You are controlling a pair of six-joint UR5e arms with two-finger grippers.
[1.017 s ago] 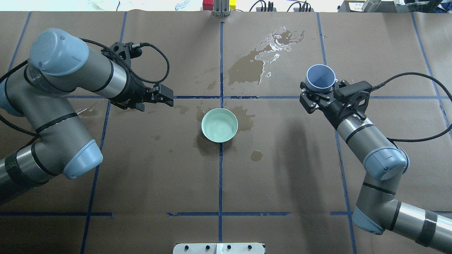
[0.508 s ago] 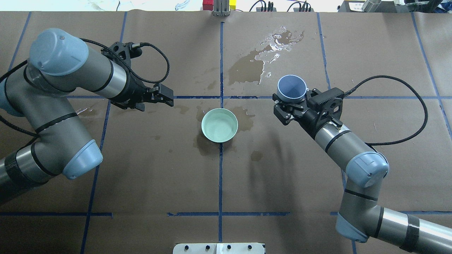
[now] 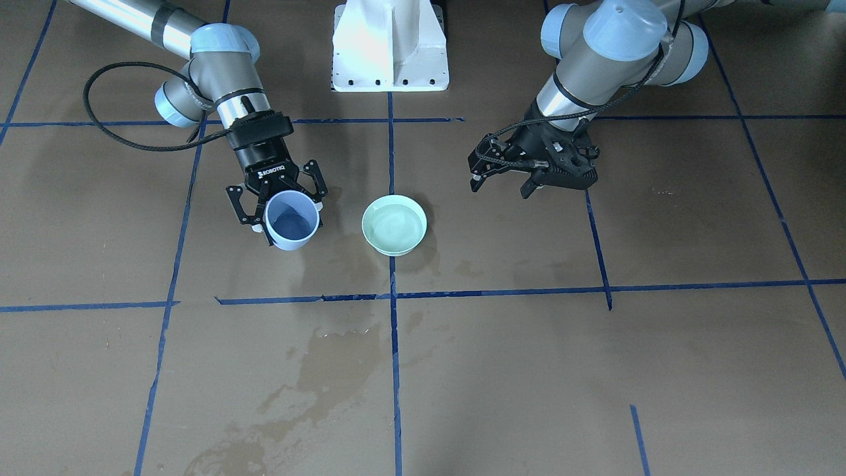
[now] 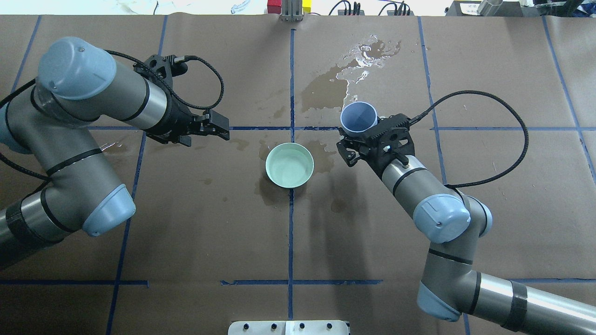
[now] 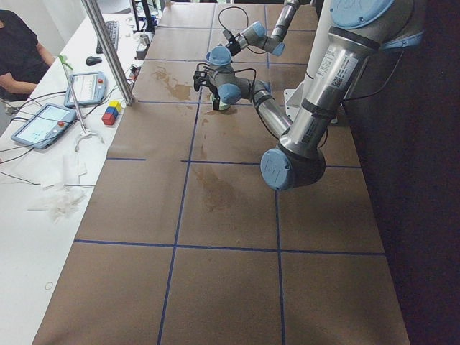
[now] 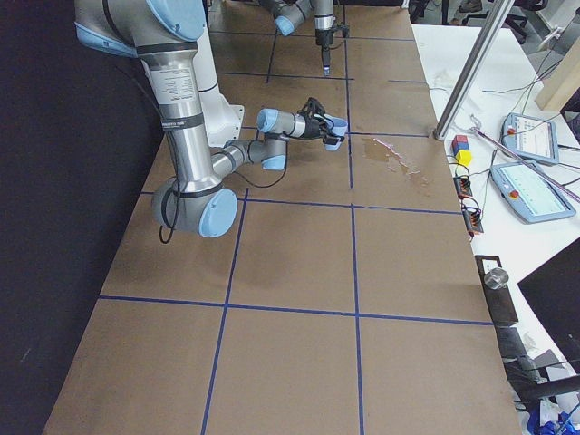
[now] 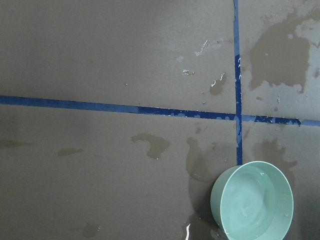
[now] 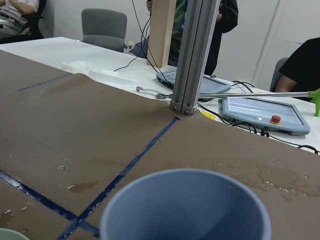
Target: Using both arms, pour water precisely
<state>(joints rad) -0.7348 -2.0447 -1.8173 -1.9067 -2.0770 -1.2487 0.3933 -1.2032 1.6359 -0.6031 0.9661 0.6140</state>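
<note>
brown paper crossed with blue tape lines covered the counter (image 4: 186,223), and wet stains marked it: a glinting puddle (image 4: 347,77) on the far side and smaller patches (image 4: 324,156) around the green bowl (image 4: 289,165) at the centre crossing. the water (image 4: 288,168) showed as pale ripples inside that bowl, which sat flat on the counter with nothing touching it. just to its right and a little farther off, the right arm's fingers (image 3: 246,208) were clamped on either side of a blue cup (image 4: 358,117), gripping its wall so the mouth faced up. held upright like that, whatever it carried would stay in until a deliberate tilt. whether the cup had water in it could not be told for sure; its inside only looked darker toward the bottom. the cup was near the bowl but not over it, so pouring looked not yet begun, and the stains suggested how easily a stream could miss. on the left, well apart from the bowl, the left arm's fingers (image 4: 220,122) stood apart and empty, pointed toward the bowl, probably placed to steady it. its wrist camera looked down on the bowl at the lower right.
</note>
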